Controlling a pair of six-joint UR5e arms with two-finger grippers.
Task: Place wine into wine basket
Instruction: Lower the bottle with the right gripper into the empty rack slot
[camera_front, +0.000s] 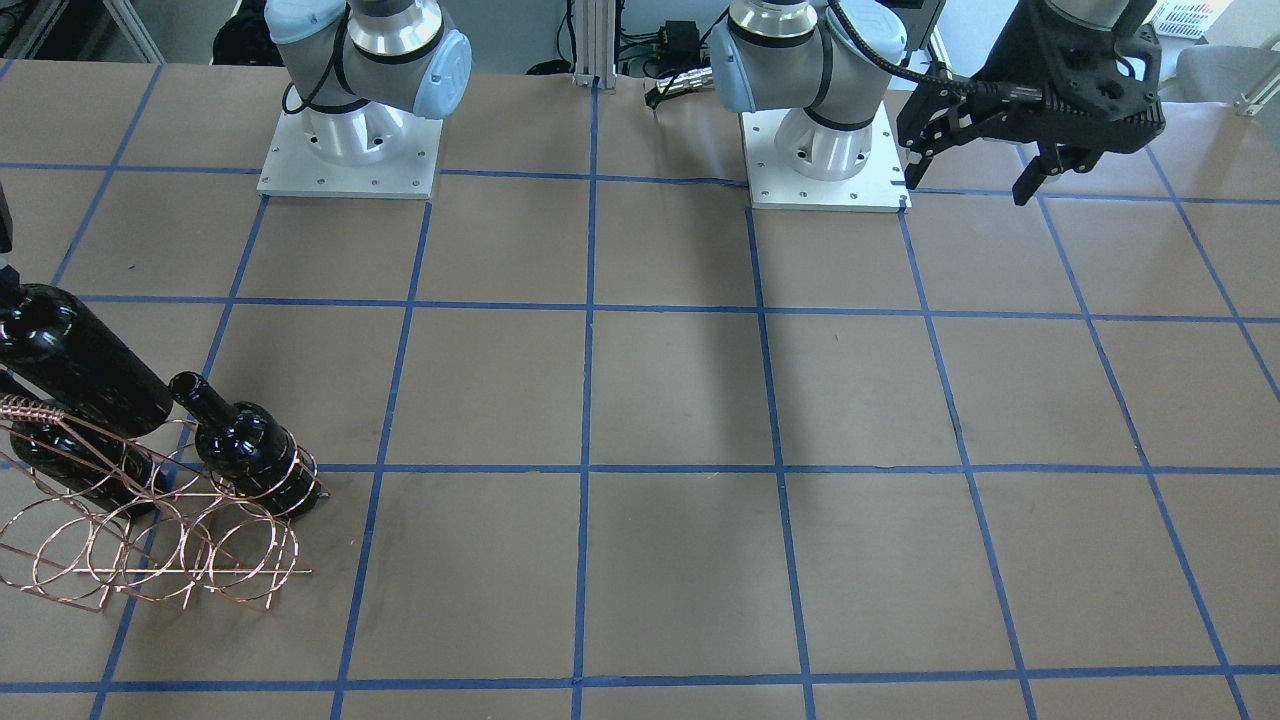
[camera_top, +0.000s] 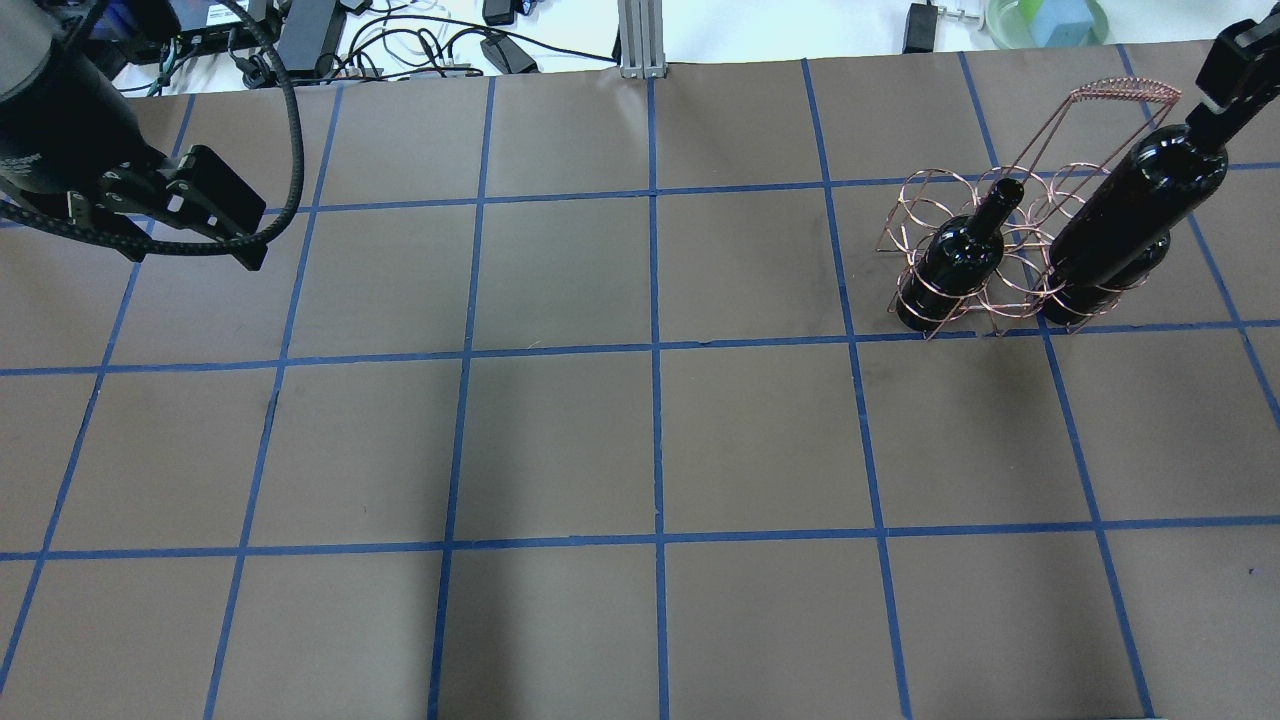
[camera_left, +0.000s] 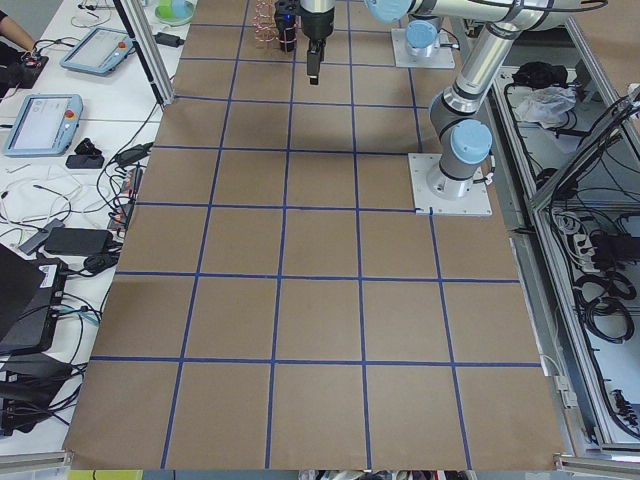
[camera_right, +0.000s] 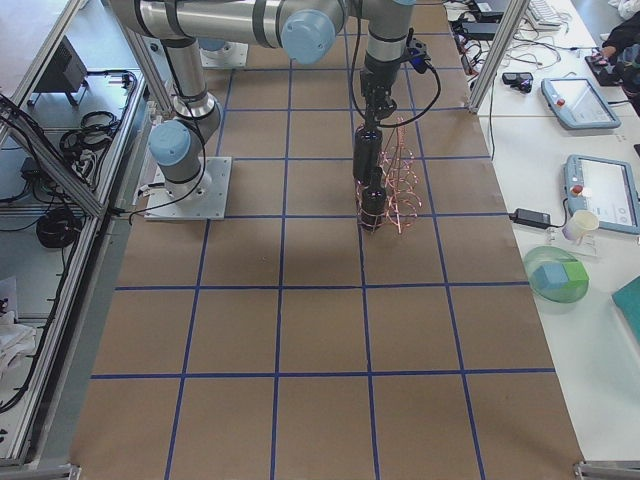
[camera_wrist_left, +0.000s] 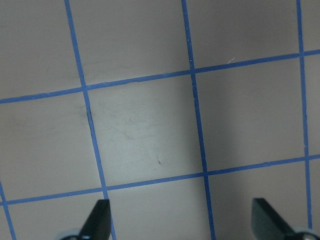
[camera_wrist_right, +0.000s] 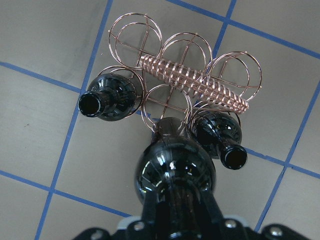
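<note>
My right gripper (camera_wrist_right: 175, 227) is shut on the neck of a dark wine bottle (camera_wrist_right: 175, 170) and holds it upright over the copper wire basket (camera_wrist_right: 192, 82). Its base is at the middle front loop. I cannot tell if it is inside the loop. Two more dark bottles stand in the basket, one (camera_wrist_right: 107, 97) at an end loop and one (camera_wrist_right: 222, 135) at the other end. The overhead view shows the held bottle (camera_top: 1130, 220), the basket (camera_top: 1000, 290) and my right gripper (camera_top: 1215, 110). My left gripper (camera_front: 985, 165) is open and empty, far off, over bare table (camera_wrist_left: 150, 130).
The two arm bases (camera_front: 350, 160) (camera_front: 825, 170) stand on plates at the robot's side of the table. A green bowl with a blue block (camera_top: 1045, 20) and cables lie beyond the far edge. The table is brown paper with blue tape lines.
</note>
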